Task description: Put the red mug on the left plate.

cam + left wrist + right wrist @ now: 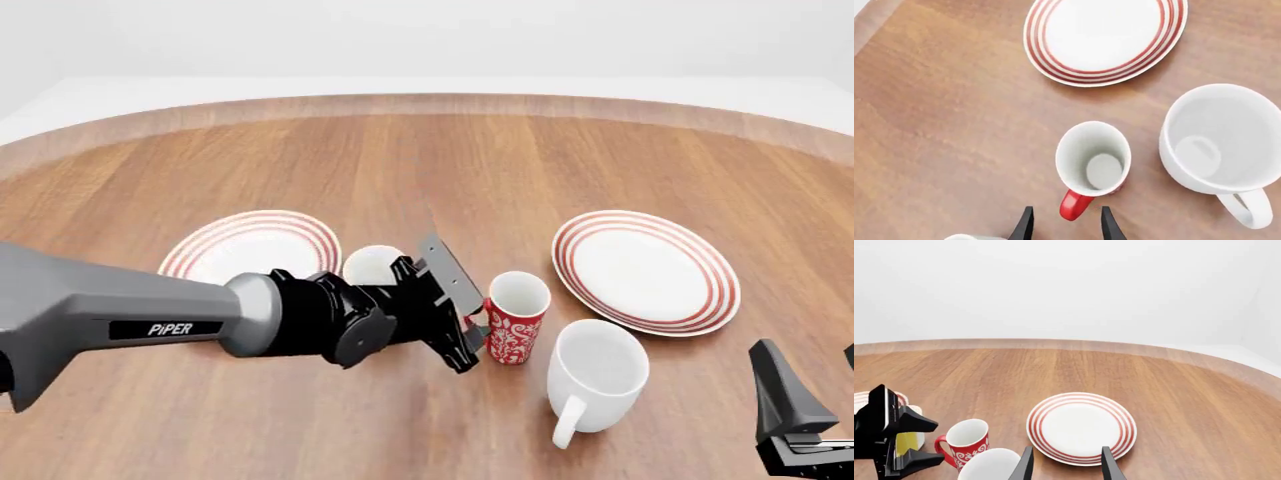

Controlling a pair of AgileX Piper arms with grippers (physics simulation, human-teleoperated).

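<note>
A round wooden desk [561, 160] carries the left plate [254, 243] at nine o'clock and its twin [646, 270] at three. Between them at the centre stand the white mug [595, 378] at five o'clock and the red mug [515, 318], upright on the desk. The left gripper [1065, 225] is spread either side of its handle without touching; the right gripper [1065, 465], at four o'clock, is apart and holds nothing.

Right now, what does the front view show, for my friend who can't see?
The left end effector reaches toward a tall red floral mug on a wooden table, between two red-ringed white plates, near a plain white mug.
</note>
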